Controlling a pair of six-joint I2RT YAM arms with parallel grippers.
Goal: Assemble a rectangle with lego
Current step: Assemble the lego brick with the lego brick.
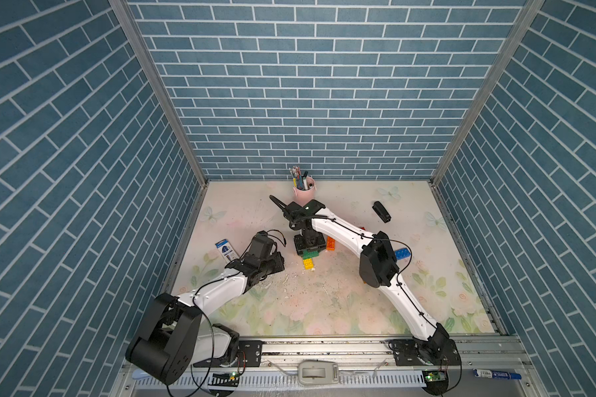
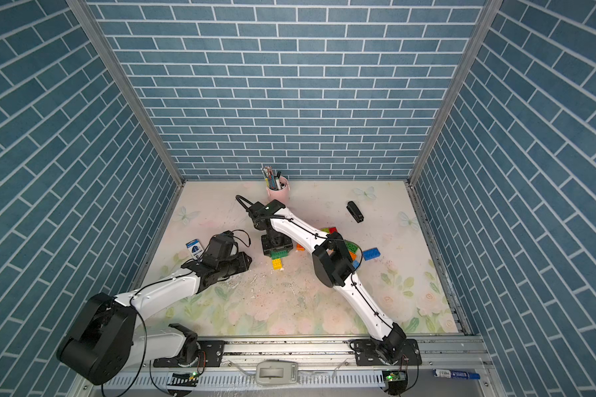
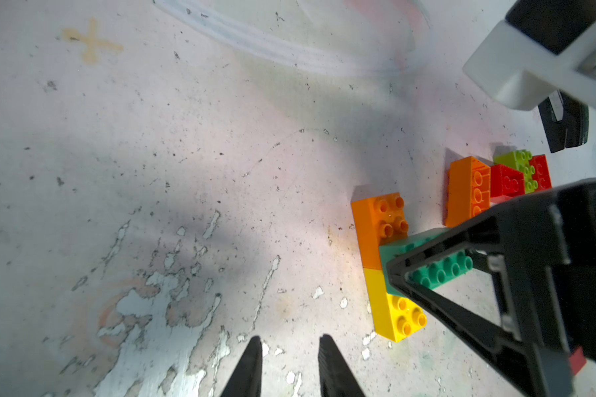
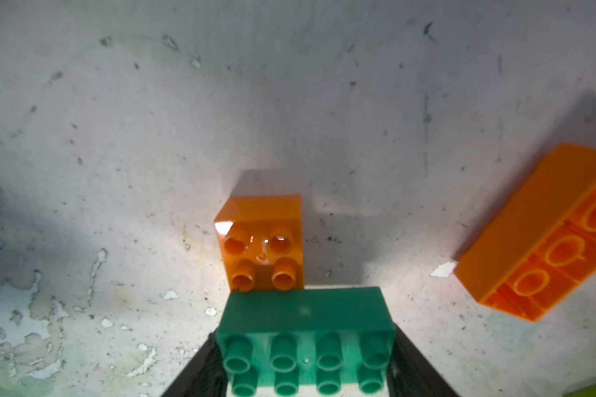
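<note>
Mid-table | we pinch the green brick [image 4: 307,319] endwise in the right gripper [image 4: 305,343], bridging 1 orange brick [image 4: 262,247] and 1 yellow brick [image 3: 393,309] | left gripper [image 3: 289,343] part open, empty | next, we judge: press studs home squarely, then release.

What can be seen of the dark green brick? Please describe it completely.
The dark green brick is glossy plastic with two rows of four studs, facing up. It lies crosswise on the joint between an orange brick and a yellow brick. The right gripper clamps its short ends.
</note>
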